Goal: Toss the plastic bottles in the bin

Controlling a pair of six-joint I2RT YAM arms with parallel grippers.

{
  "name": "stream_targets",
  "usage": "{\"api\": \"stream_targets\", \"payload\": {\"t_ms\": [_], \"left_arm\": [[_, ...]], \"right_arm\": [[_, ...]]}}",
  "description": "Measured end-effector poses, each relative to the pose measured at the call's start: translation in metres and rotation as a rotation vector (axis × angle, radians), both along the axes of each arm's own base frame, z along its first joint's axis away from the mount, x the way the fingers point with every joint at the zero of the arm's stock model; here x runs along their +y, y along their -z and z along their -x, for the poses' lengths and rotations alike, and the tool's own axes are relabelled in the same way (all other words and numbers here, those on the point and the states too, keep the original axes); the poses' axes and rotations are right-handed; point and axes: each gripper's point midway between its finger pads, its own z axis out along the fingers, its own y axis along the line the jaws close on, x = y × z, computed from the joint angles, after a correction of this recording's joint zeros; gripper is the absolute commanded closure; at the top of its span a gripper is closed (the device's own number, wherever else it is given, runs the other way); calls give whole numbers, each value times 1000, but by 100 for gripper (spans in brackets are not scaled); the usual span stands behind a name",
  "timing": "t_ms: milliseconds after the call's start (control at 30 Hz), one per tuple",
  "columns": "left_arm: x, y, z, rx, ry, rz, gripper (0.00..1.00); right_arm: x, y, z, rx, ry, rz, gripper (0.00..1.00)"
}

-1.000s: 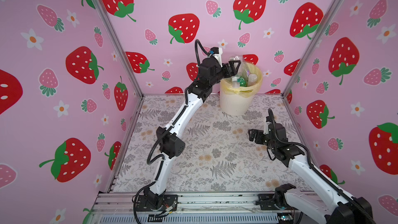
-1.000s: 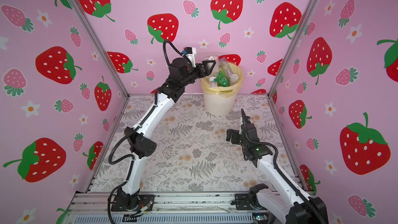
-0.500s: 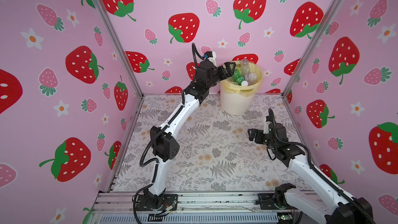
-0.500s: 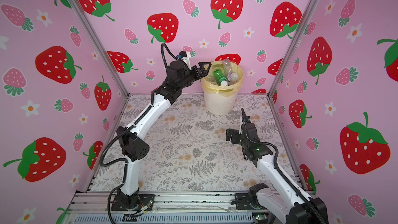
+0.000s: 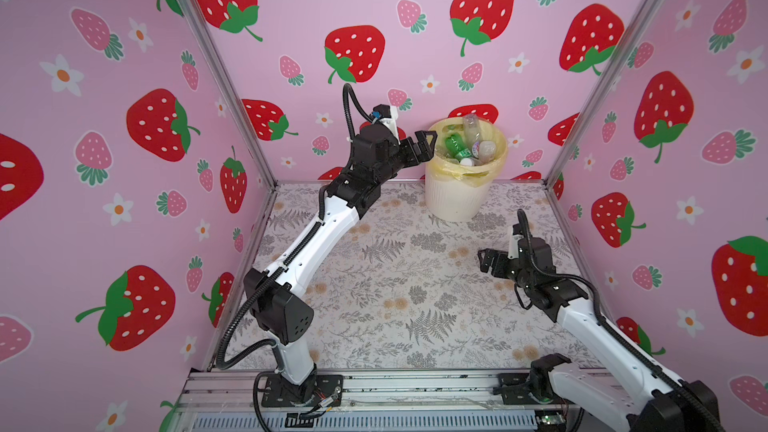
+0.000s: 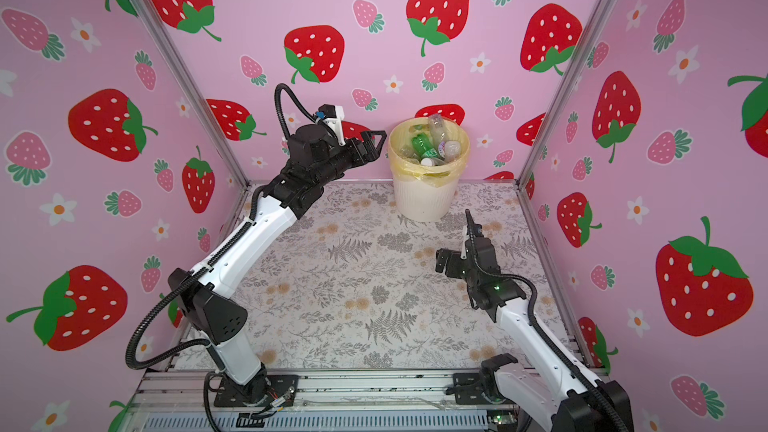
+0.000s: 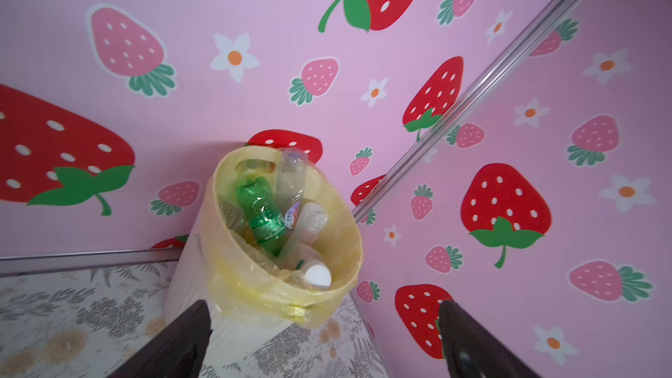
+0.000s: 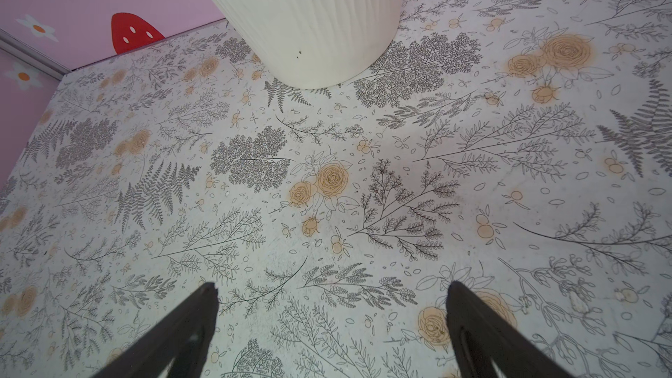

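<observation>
The left claw (image 5: 426,145) hangs spread wide, gripping nothing, just beside the rim of the round cream-white ribbed plastic bin (image 5: 453,201). The bin stands on the floral-patterned bench (image 5: 374,284) against the back wall. Both top views see the bin from afar. The left wrist view looks down into its translucent yellow bag liner (image 7: 254,285), where the plastic bottles (image 7: 302,227) lie heaped. A crumpled green bottle (image 7: 262,212) lies across the middle, a tall clear bottle (image 7: 291,176) leans on the far rim, and a white-capped clear bottle (image 7: 318,276) lies nearest. Further right, the right claw (image 5: 484,261) hovers low over the bench, likewise spread and holding nothing. Its wrist view shows the bin's ribbed lower wall and the floral pattern.
</observation>
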Motion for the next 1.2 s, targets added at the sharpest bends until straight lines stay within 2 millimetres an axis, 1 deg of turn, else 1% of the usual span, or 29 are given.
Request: {"api": "stream_targets", "payload": {"t_ms": [67,133,233,367,500,700,833,900,967,1100,1200], "left_arm": [[13,25,-1,48,-33,-37,1],[30,52,-1,105,-73,-78,1],[54,85,1,178,-123,-133,1],[82,120,9,239,-182,-220,1],[106,158,24,294,-247,-316,1],[148,213,41,367,-385,-486,1],[179,243,51,399,-492,-606,1],[193,256,57,419,-543,-658,1],[203,266,63,434,-577,-698,1],[221,276,74,435,-638,-756,1],[232,280,91,394,-652,-766,1]], "right_arm": [[0,0,0,0,-1,2,1],[0,0,0,0,-3,3,1],[0,0,0,-2,-4,5,1],[0,1,-2,-2,-2,9,1],[-3,4,-6,-3,15,21,1],[-14,0,-14,-36,76,51,1],[-26,-5,-20,-70,132,81,1],[-31,-8,-23,-88,153,100,1],[-34,-11,-26,-107,169,113,1],[-41,-16,-30,-148,199,142,1],[-48,-13,-31,-168,227,162,1]]}}
